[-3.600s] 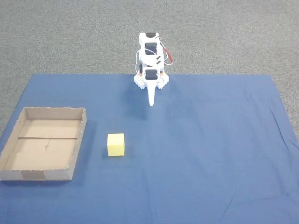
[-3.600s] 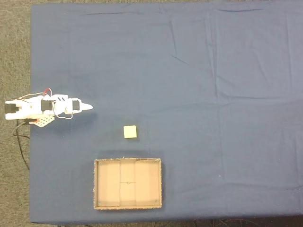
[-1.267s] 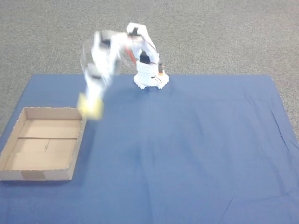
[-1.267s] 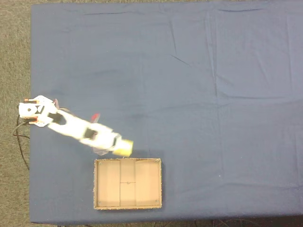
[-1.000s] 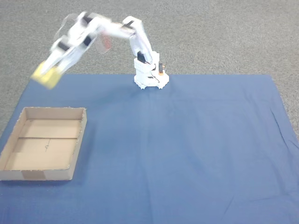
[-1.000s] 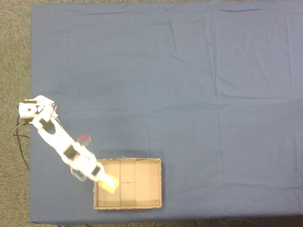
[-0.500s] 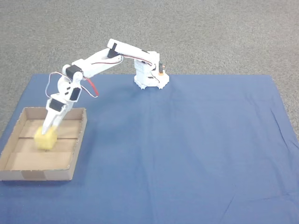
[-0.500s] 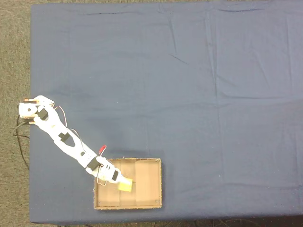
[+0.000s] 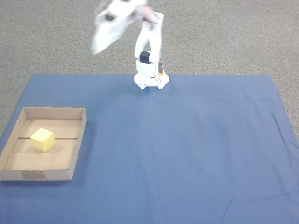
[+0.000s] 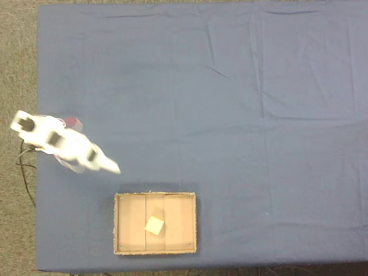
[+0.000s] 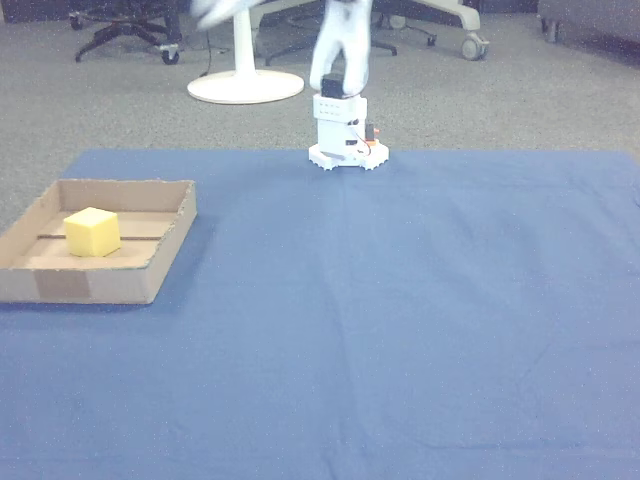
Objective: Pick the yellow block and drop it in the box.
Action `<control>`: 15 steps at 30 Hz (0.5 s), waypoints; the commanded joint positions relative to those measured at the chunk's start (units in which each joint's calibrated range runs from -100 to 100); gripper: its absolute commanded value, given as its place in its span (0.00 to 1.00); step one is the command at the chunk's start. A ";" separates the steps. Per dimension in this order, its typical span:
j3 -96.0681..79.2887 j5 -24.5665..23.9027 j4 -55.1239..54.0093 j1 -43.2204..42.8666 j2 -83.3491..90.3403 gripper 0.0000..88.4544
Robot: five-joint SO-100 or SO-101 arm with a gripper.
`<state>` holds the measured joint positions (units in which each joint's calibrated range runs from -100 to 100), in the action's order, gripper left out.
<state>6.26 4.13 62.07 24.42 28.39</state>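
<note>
The yellow block (image 9: 42, 140) lies inside the box (image 9: 78, 140), on the crease across its floor, free of the arm; from above it sits near the middle of the box (image 10: 184, 224), turned a little askew (image 10: 154, 225). In the other view the block (image 11: 92, 232) rests near the middle of the box (image 11: 160, 260). The arm is raised and blurred, its fingers (image 10: 112, 168) well apart from the box over the blue cloth (image 9: 187, 149); they are nearly together.

Even, soft light with faint shadows; the arm (image 9: 117, 21) is smeared by motion blur.
</note>
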 commanded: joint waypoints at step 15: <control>-106.08 -2.74 -20.27 -26.34 69.25 0.00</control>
<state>-97.60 1.20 42.71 -2.66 96.93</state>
